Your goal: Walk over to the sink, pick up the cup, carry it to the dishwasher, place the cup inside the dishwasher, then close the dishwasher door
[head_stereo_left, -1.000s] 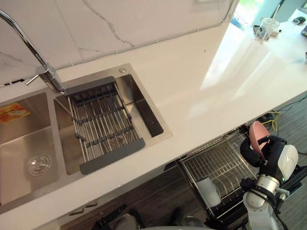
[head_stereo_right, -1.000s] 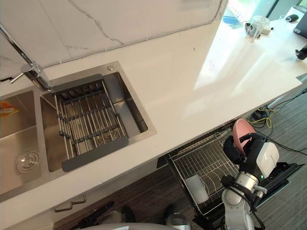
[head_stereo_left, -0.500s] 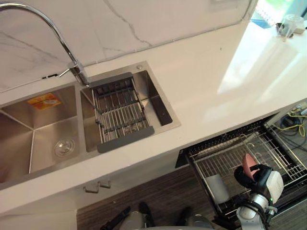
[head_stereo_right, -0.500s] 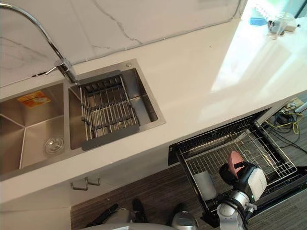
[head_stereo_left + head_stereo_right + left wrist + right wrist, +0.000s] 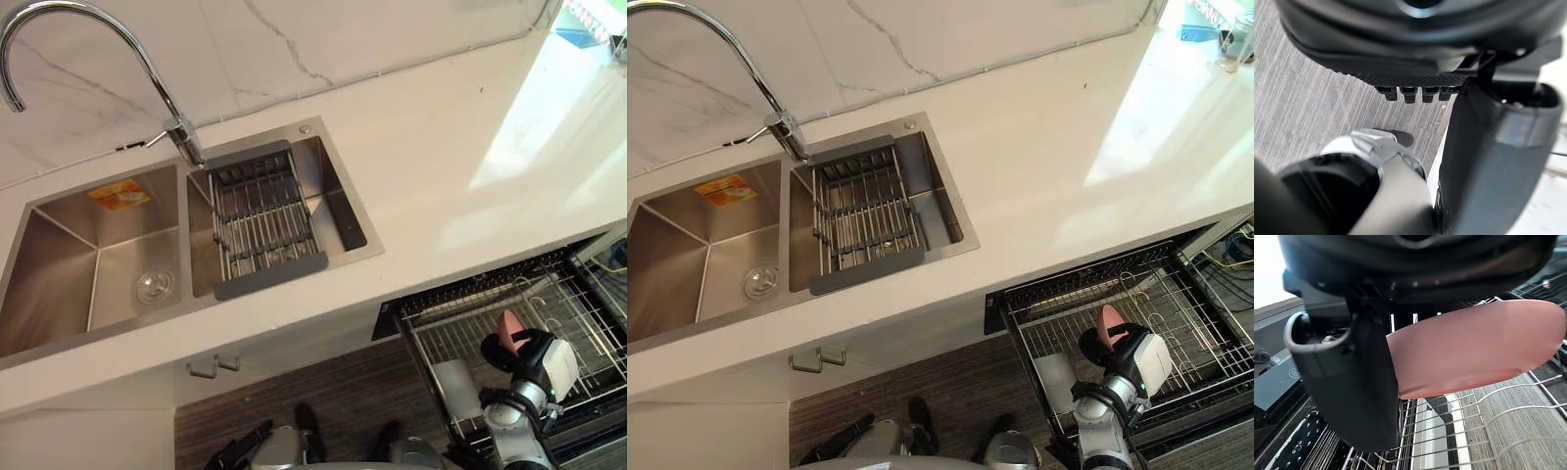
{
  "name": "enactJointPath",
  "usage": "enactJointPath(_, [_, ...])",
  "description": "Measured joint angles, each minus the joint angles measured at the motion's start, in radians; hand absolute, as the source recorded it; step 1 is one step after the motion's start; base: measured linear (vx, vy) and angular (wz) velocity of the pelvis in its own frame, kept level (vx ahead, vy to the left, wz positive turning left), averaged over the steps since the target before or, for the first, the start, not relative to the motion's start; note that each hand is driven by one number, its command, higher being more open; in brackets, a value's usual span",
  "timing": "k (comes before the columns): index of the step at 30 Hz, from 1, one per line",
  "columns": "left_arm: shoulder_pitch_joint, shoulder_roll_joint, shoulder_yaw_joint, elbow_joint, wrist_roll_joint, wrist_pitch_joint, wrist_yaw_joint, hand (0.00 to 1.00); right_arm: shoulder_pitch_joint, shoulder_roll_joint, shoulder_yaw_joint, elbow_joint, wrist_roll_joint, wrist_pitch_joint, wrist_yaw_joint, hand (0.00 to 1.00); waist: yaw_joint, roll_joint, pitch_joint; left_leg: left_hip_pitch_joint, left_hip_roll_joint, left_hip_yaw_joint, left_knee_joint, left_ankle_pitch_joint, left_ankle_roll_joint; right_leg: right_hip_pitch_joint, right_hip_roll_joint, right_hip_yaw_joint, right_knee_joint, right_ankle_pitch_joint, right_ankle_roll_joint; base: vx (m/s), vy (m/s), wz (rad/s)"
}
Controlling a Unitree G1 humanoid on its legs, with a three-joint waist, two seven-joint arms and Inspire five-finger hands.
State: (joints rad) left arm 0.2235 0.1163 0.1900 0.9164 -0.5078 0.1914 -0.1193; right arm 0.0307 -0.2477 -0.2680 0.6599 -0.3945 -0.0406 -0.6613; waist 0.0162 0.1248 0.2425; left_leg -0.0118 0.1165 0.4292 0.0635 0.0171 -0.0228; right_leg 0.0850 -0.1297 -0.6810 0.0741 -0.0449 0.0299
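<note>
The right hand (image 5: 1129, 354) is low at the right, its thumb and fingers clamped round the pink dish (image 5: 1479, 347), which juts up and out of the grip on a tilt. The dish hangs over the pulled-out wire rack (image 5: 1176, 311) of the open dishwasher (image 5: 995, 315), under the edge of the white countertop (image 5: 460, 157); the right wrist view shows the rack's wires below the dish and apart from it. A white container (image 5: 457, 386) lies in the rack, just to the left of the hand. Well to the left, the steel double sink (image 5: 59, 250) is set into the countertop, with a curved faucet (image 5: 147, 69) behind it, a slatted drainer (image 5: 263, 223) across its right basin and an orange sticker (image 5: 119, 194) in its left basin. The left hand (image 5: 1415, 29) is above grey striped flooring (image 5: 1303, 107); whether its fingers are spread or curled, I cannot tell.
</note>
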Motion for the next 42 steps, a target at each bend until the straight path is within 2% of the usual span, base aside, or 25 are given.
enactJointPath(4, [0.000, 0.006, 0.000, 0.004, 0.000, 0.008, -0.026, 1.00, -0.019, -0.011, 0.000, 0.057, -0.027, 0.064, 0.031, 1.00, 0.001, 0.008, 0.004, 0.000, 0.002, 0.000, 0.007, -0.001, -0.001, 0.003, 0.000, 0.001, 0.000, -0.001, 0.000, 0.01, 0.041, 0.00])
enactJointPath(8, [-0.001, 0.011, 0.001, 0.002, -0.001, 0.040, -0.037, 1.00, -0.019, -0.011, 0.003, 0.092, -0.038, 0.102, 0.038, 1.00, 0.001, 0.011, 0.003, 0.005, 0.003, 0.000, 0.011, 0.000, 0.000, 0.010, 0.000, 0.000, 0.000, -0.002, 0.001, 0.03, 0.033, 0.00])
enactJointPath(13, [-0.002, 0.019, 0.012, 0.000, 0.000, 0.073, -0.035, 1.00, -0.018, -0.011, -0.004, 0.089, -0.013, 0.104, 0.027, 1.00, -0.002, 0.011, 0.003, 0.011, 0.004, 0.003, 0.014, -0.001, -0.001, 0.018, 0.000, 0.000, -0.003, -0.002, 0.001, 0.03, 0.035, -0.01])
enactJointPath(16, [-0.001, 0.018, 0.039, 0.001, -0.001, 0.093, -0.053, 1.00, -0.012, 0.001, -0.031, 0.035, 0.043, 0.080, 0.022, 1.00, -0.002, 0.010, 0.004, 0.020, 0.006, 0.015, 0.014, -0.004, -0.004, 0.021, 0.000, 0.010, -0.003, -0.002, 0.001, 0.01, 0.037, -0.10])
enactJointPath(21, [0.014, 0.017, 0.059, 0.002, -0.001, 0.091, -0.087, 1.00, 0.029, 0.037, -0.127, -0.132, 0.152, -0.012, 0.023, 1.00, -0.005, 0.009, 0.004, 0.030, 0.009, 0.033, 0.014, -0.006, -0.006, 0.022, 0.002, 0.024, -0.003, -0.002, 0.001, 0.01, 0.038, -0.09])
enactJointPath(23, [0.019, 0.014, 0.064, 0.002, -0.001, 0.085, -0.089, 1.00, 0.074, 0.070, -0.158, -0.300, 0.174, -0.057, 0.052, 1.00, -0.011, 0.007, 0.004, 0.036, 0.013, 0.047, 0.018, -0.010, -0.008, 0.023, 0.003, 0.036, -0.003, -0.002, 0.001, 0.02, 0.029, -0.15])
enactJointPath(26, [0.024, 0.012, 0.065, 0.003, 0.002, 0.086, -0.095, 1.00, 0.131, 0.081, -0.158, -0.500, 0.166, -0.084, 0.117, 1.00, -0.019, 0.000, 0.005, 0.041, 0.020, 0.060, 0.032, -0.023, -0.005, 0.026, 0.008, 0.051, -0.007, -0.002, 0.001, 0.02, 0.025, -0.15])
enactJointPath(29, [0.029, 0.012, 0.070, 0.001, 0.018, 0.087, -0.102, 1.00, 0.144, 0.081, -0.180, -0.600, 0.166, -0.096, 0.142, 1.00, -0.031, -0.011, -0.006, 0.052, 0.022, 0.074, 0.035, -0.025, -0.003, 0.032, 0.011, 0.062, -0.010, -0.002, 0.001, 0.03, 0.029, -0.10])
enactJointPath(32, [0.031, 0.011, 0.070, -0.005, 0.018, 0.089, -0.092, 1.00, 0.152, 0.081, -0.254, -0.681, 0.182, -0.099, 0.143, 1.00, -0.033, -0.013, -0.007, 0.054, 0.031, 0.089, 0.063, -0.046, 0.000, 0.042, 0.011, 0.072, -0.011, -0.001, 0.003, 0.01, 0.039, -0.12])
enactJointPath(35, [0.035, 0.009, 0.087, -0.006, 0.018, 0.095, -0.063, 1.00, 0.178, 0.081, -0.323, -0.775, 0.266, -0.124, 0.146, 1.00, -0.040, -0.022, -0.012, 0.054, 0.043, 0.108, 0.092, -0.069, -0.001, 0.042, 0.015, 0.090, -0.015, 0.001, 0.006, 0.00, 0.050, -0.17])
enactJointPath(38, [0.041, 0.010, 0.098, -0.008, 0.018, 0.097, -0.035, 1.00, 0.187, 0.085, -0.382, -0.816, 0.350, -0.150, 0.147, 1.00, -0.065, -0.041, -0.023, 0.045, 0.053, 0.113, 0.117, -0.085, -0.003, 0.043, 0.020, 0.097, -0.021, 0.003, 0.008, 0.01, 0.028, -0.08])
enactJointPath(42, [0.038, 0.002, 0.096, -0.015, 0.019, 0.095, -0.013, 1.00, 0.223, 0.098, -0.428, -0.875, 0.402, -0.152, 0.144, 1.00, -0.081, -0.051, -0.030, 0.045, 0.063, 0.127, 0.139, -0.099, -0.004, 0.043, 0.023, 0.113, -0.020, 0.003, 0.008, 0.00, 0.033, -0.13])
